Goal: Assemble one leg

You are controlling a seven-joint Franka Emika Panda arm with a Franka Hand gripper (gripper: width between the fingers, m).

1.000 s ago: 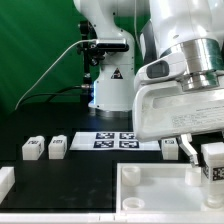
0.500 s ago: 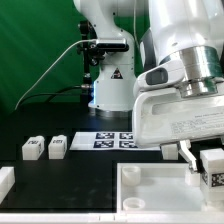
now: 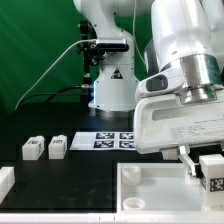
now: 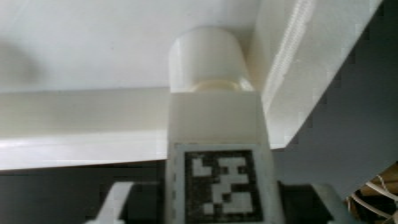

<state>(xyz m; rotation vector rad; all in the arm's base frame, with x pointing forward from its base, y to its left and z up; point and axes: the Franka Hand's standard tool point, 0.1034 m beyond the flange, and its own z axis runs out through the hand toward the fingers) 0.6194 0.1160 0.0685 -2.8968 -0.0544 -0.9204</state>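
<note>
Clamping the leg (image 3: 212, 170) in the tool (image 3: 204, 165) over the square top (image 3: 150, 200) by the counter's (image 3: 90, 172) edge, likely lining up a socket.

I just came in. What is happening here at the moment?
The gripper is shut on one leg and holds it over the square top, at the exterior view's right. The leg's rounded end points at the top; whether it touches is unclear. Two other legs lie loose at that view's left.
</note>
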